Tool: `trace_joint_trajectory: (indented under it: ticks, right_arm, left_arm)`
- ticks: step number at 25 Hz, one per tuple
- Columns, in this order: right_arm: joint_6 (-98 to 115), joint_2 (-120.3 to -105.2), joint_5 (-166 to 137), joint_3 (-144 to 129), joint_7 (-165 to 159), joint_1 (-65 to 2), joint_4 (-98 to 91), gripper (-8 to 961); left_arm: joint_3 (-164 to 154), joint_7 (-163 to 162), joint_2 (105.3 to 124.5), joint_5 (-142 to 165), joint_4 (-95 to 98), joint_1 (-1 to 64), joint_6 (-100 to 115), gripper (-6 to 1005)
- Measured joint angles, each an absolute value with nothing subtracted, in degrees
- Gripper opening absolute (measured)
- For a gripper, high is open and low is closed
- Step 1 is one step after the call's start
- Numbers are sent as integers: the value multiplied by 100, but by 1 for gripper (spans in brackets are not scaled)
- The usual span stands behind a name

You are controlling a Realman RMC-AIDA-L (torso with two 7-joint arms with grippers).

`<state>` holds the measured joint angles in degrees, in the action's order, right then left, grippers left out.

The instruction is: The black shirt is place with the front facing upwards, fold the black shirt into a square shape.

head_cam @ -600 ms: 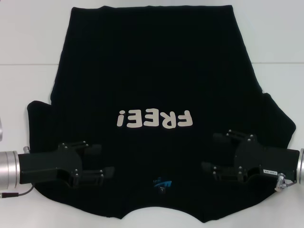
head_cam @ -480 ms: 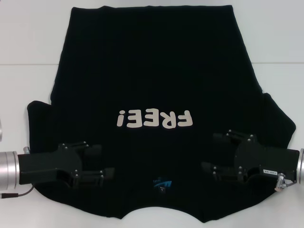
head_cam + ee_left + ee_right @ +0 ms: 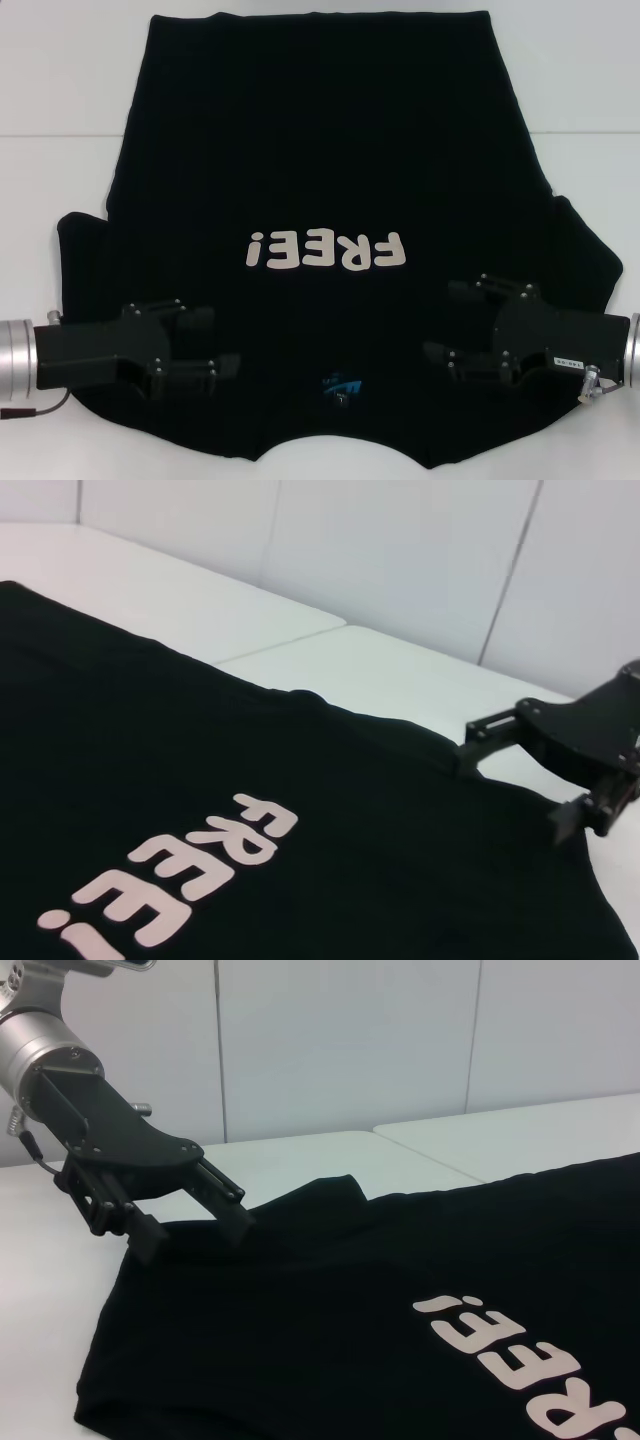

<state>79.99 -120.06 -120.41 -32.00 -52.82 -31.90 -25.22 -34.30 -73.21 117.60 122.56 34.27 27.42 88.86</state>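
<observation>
Here your left gripper reaches in low from the left over the black shirt, near its shoulder, jaws spread and holding nothing. Your right gripper mirrors it from the right, jaws likewise apart and empty above the cloth. The shirt lies flat on the white surface, front up, its cream lettering between the two grippers, collar toward you.

We think this is a robot lab or test room. We see a plain white table with a seam line across it, and bare white wall panels standing right behind it. Nothing looks like a home.
</observation>
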Motion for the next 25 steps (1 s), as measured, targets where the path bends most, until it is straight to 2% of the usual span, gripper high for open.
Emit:
trace_joint_trajectory:
  ticks: [4, 10, 15, 19, 25]
  right_arm:
    - [7997, -12006, -12041, -3200, -5311, -3190, -2520, 895]
    - [8001, -12006, -12040, -3199, -5325, -3189, -2484, 895]
    - [8000, -12006, -12034, -3194, -5333, -3184, -2434, 895]
    - [7980, -12014, -12036, -3190, -5335, -3182, -2407, 895]
    - [7924, -12015, -12023, -3190, -5335, -3192, -2357, 896]
  left_arm:
    - [-3180, -8222, 11698, 12188, 3479, 2774, 8873, 811]
    - [-3029, -10793, 11214, 12262, 3473, 3062, 8761, 811]
    - [-3026, -12414, 10959, 12321, 3530, 3199, 8193, 811]
    - [-3016, -12685, 10910, 12323, 3534, 3199, 7559, 811]
    - [-3064, -12573, 10947, 12385, 3512, 3154, 6690, 812]
